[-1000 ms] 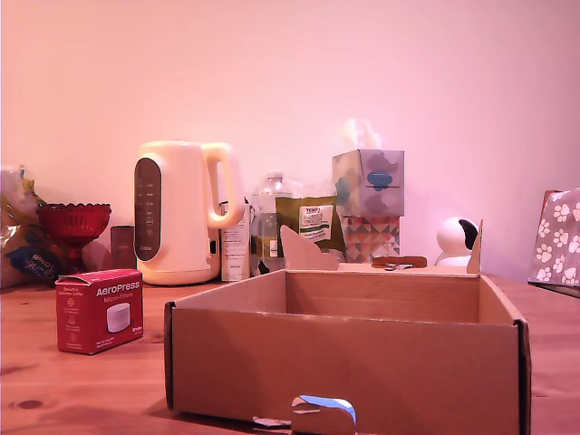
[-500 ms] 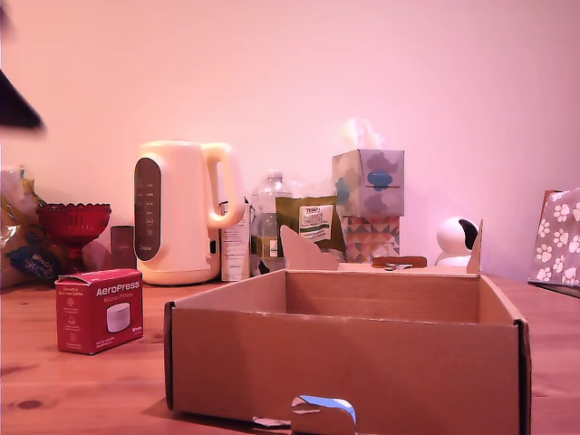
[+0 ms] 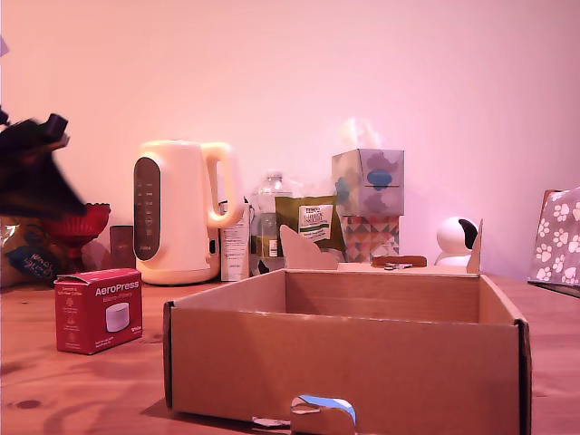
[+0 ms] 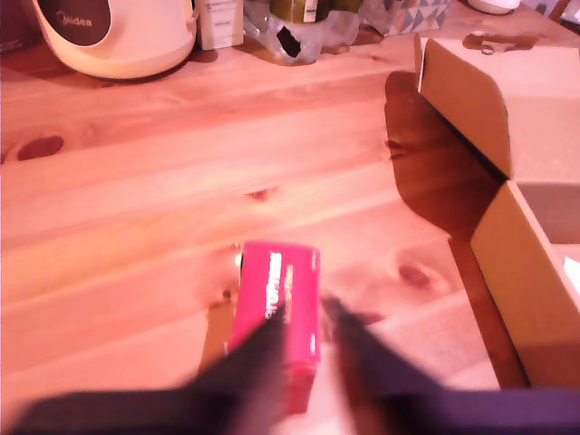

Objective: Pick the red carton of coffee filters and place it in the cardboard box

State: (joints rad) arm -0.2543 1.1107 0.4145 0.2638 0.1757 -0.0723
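Above the red carton of coffee filters (image 4: 275, 304) the hand (image 4: 304, 340) has descended — fingers apart, gripping nothing.

One red carton (image 3: 98, 310). One cardboard box (image 3: 344, 353). One kettle (image 3: 181, 212). Two stacked tissue boxes (image 3: 370, 204), plus one paw-print box (image 3: 557, 237). One red bowl (image 3: 80, 220). One bottle (image 3: 268, 213). One green packet (image 3: 313, 221). One white round gadget (image 3: 456, 239). One gripper (image 3: 34, 168).
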